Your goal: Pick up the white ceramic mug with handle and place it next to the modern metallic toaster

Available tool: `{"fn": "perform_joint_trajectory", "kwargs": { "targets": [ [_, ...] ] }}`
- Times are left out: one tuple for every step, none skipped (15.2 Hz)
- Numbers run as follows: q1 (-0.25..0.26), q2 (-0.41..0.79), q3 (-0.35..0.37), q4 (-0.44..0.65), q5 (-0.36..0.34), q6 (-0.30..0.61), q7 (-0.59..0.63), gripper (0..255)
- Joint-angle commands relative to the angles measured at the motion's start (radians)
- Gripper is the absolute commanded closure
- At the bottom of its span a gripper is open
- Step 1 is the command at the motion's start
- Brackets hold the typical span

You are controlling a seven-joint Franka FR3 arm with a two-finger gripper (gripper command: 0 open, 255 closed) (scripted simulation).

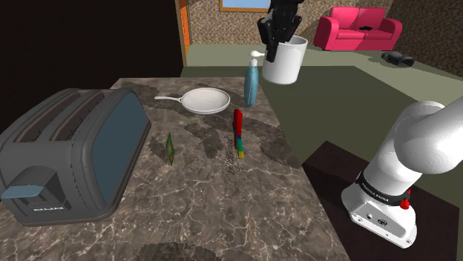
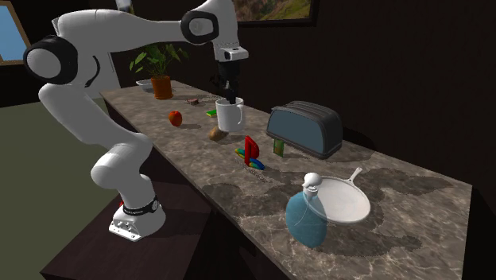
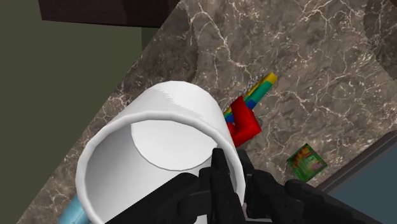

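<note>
There is one white mug (image 1: 286, 63) and one dark grey toaster (image 1: 70, 152) with two slots. The tabletop (image 1: 200, 222) also carries one white frying pan (image 1: 206, 100), one blue bottle (image 1: 252, 83) with a white pump, one red, blue, yellow and green figure (image 1: 238, 135), one small green packet (image 1: 170, 147), one red apple (image 2: 175, 118), one small brown lump (image 2: 215, 134) and one potted plant (image 2: 159, 68). One pink sofa (image 1: 358, 30) stands beyond.

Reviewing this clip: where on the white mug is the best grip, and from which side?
The rim wall, from above: the mug is upright, mouth open, so one finger fits inside and one outside, as the gripper clasps it now.
</note>
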Motion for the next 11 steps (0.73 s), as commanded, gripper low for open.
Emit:
{"fn": "perform_joint_trajectory", "kwargs": {
  "targets": [
    [-0.002,0.01,0.0,0.031,-0.003,-0.021,0.001,255],
    [-0.007,0.049,0.013,0.063,-0.009,-0.013,0.014,255],
    [-0.011,0.09,0.027,0.096,-0.016,-0.007,0.026,255],
    [-0.015,0.13,0.041,0.13,-0.024,-0.002,0.039,255],
    [-0.019,0.171,0.054,0.166,-0.034,0.002,0.053,255],
    [-0.022,0.213,0.068,0.204,-0.045,0.005,0.068,255],
    [-0.025,0.256,0.082,0.243,-0.058,0.006,0.083,255],
    [-0.027,0.3,0.096,0.285,-0.072,0.006,0.098,255],
    [-0.027,0.344,0.109,0.328,-0.088,0.004,0.115,255],
    [-0.027,0.39,0.123,0.373,-0.106,0.0,0.131,255],
    [-0.024,0.437,0.136,0.42,-0.126,-0.006,0.148,255]
  ]
}}
